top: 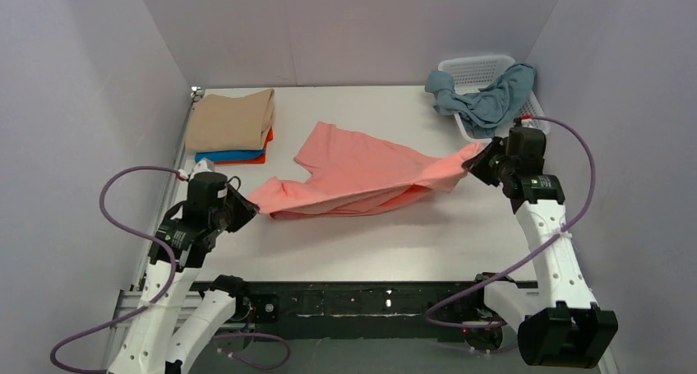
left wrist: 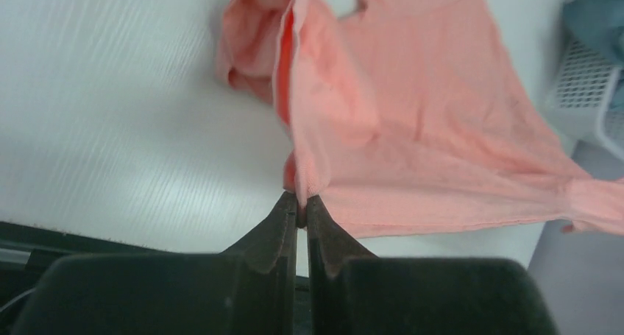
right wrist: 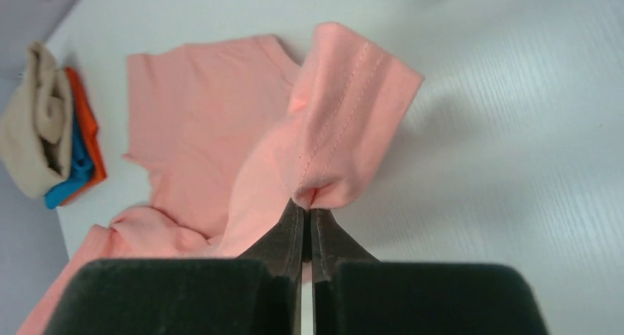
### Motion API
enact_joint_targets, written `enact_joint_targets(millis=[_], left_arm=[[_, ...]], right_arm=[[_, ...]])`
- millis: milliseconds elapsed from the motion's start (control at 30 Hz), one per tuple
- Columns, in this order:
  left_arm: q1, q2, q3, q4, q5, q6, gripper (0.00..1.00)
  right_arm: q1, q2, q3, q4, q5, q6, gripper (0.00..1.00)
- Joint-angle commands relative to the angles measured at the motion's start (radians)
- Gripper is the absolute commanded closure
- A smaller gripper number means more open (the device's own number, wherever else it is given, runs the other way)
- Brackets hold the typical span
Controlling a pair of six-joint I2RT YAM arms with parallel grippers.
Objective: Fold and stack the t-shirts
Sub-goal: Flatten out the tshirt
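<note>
You have the salmon pink t-shirt (top: 362, 173) stretched low across the middle of the table (top: 394, 242). Your left gripper (left wrist: 302, 206) pinches one end and your right gripper (right wrist: 307, 211) clamps the other. At far left a beige shirt (top: 233, 119) tops a blue shirt (top: 223, 154) and an orange shirt (top: 266, 140). A grey-blue shirt (top: 485, 99) drapes over the white basket (top: 477, 62).

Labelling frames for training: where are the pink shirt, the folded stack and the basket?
pink shirt (top: 362, 164): top view, its flat middle.
folded stack (top: 234, 119): top view, its beige top layer.
basket (top: 475, 62): top view, far rim.

Salmon t-shirt (top: 362, 173) — rumpled, stretched across mid-table.
</note>
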Motion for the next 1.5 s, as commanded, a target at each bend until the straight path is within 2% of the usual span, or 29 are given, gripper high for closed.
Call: enact_joint_targets(millis=[0, 133, 300, 533, 700, 867, 1133, 1267, 1367, 1433, 1467], left_arm=[[-0.002, -0.03, 0.187, -0.016, -0.104, 0.088, 1.0], [-0.004, 0.001, 0.452, 0.017, -0.118, 0.177, 1.0], [-0.002, 0.025, 0.687, 0.054, -0.117, 0.255, 1.0], [-0.002, 0.071, 0.968, 0.062, -0.057, 0.336, 1.0], [-0.002, 0.111, 1.082, 0.046, -0.066, 0.366, 1.0], [-0.003, 0.144, 1.008, 0.075, -0.152, 0.383, 1.0], [-0.002, 0.382, 0.749, 0.126, -0.417, 0.411, 1.0], [0.019, 0.593, 0.592, 0.192, -0.441, 0.369, 1.0], [0.047, 0.801, 0.552, 0.207, -0.403, 0.311, 0.98], [0.072, 0.969, 0.619, 0.166, -0.386, 0.285, 0.92], [0.085, 1.051, 0.666, 0.138, -0.371, 0.284, 0.81]], right_arm=[[-0.005, -0.112, 0.25, -0.104, -0.002, -0.073, 0.99], [-0.005, -0.132, 0.574, -0.201, -0.068, -0.126, 0.99], [-0.005, -0.125, 0.923, -0.318, -0.14, -0.166, 0.99], [-0.005, -0.158, 1.223, -0.369, -0.203, -0.185, 0.99], [-0.005, -0.154, 1.328, -0.367, -0.23, -0.198, 0.99], [-0.005, -0.138, 1.223, -0.305, -0.206, -0.198, 0.99], [-0.006, -0.056, 0.764, -0.141, -0.045, -0.199, 0.99], [-0.006, 0.023, 0.478, 0.054, -0.024, -0.189, 0.99], [-0.005, 0.185, 0.361, 0.168, -0.025, -0.183, 0.99], [-0.006, 0.339, 0.36, 0.23, -0.083, -0.18, 0.99], [-0.006, 0.427, 0.385, 0.248, -0.107, -0.182, 0.92]])
